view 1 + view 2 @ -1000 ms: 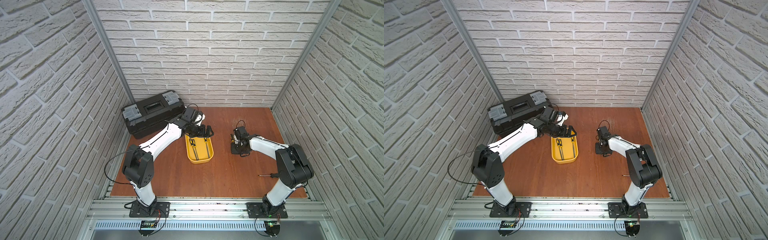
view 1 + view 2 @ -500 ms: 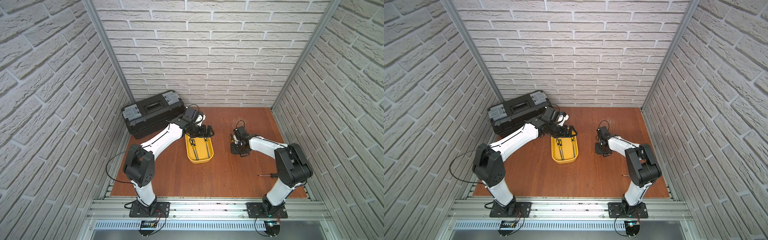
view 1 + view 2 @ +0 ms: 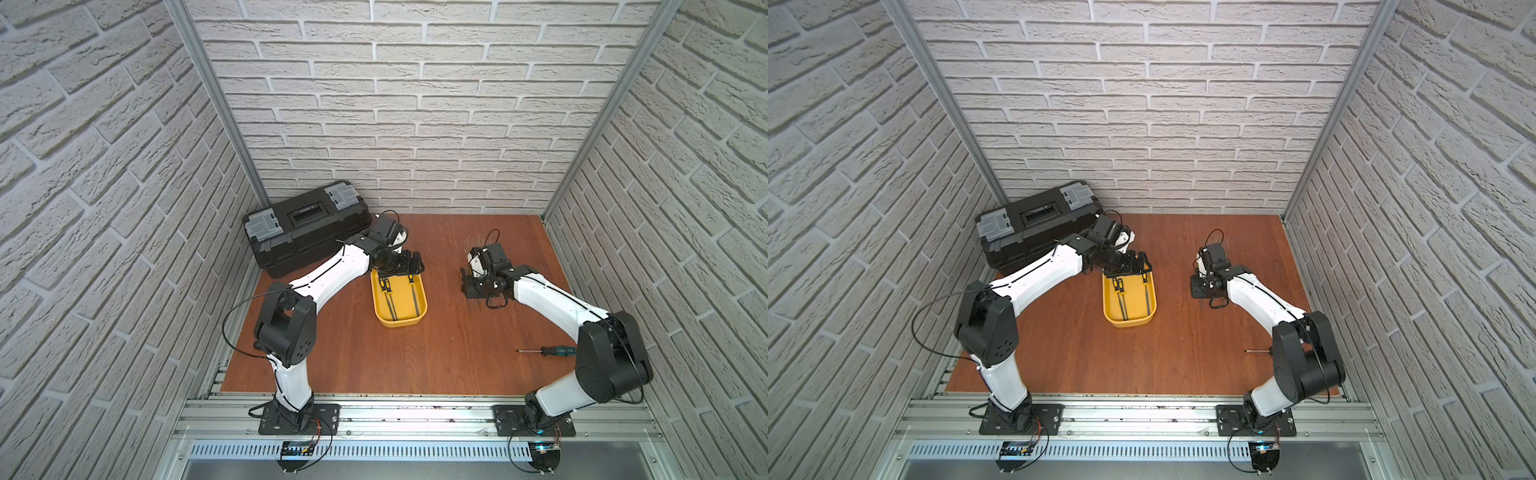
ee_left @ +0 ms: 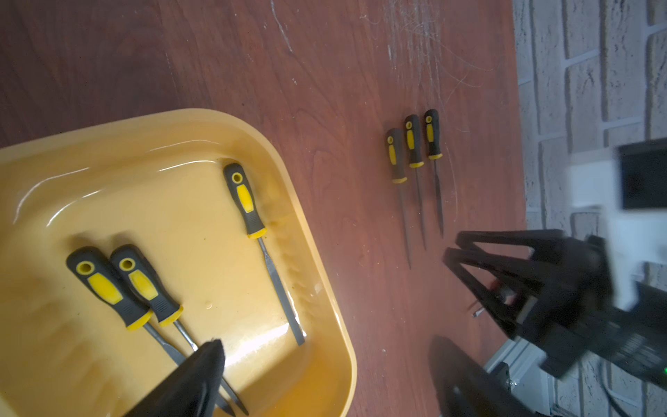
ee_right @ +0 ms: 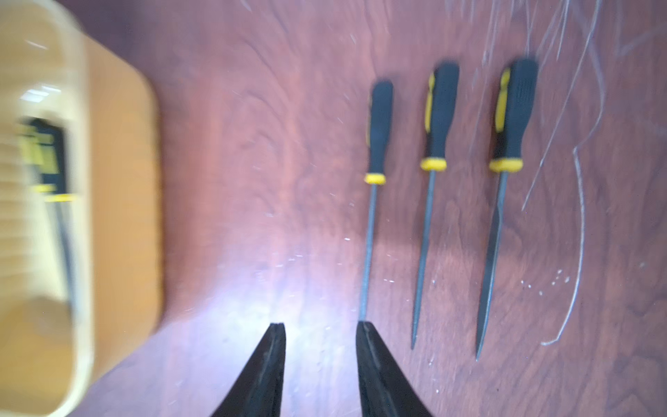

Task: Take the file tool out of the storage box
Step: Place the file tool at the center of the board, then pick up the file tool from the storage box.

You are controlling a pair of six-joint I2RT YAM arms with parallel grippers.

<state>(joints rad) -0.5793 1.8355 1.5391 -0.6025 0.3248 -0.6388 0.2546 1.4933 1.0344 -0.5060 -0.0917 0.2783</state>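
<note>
In both top views we see the yellow tray [image 3: 400, 324] on the table [image 3: 374, 357], holding a pair of files [image 3: 390, 299] and a single file [image 3: 414, 297]. Their long axes run along the tray, handles toward the brick wall [image 3: 395, 124], tips toward the arms' bases. The left arm stretches low past the black toolbox [image 3: 307, 226], the left claw [image 3: 405, 268] over the tray's far end. The right arm bends inward, the right claw [image 3: 473, 286] pointing down, apart from the tray. In the left wrist view the left claw's fingers [image 4: 202, 375] stand wide apart, holding nothing, one crossing the pair's shafts; three loose files [image 4: 415, 144] lie parallel on the table. In the right wrist view the right claw [image 5: 321, 325] is parted and empty, one fingertip [image 5: 364, 332] just at the tip of the nearest file [image 5: 379, 126].
</note>
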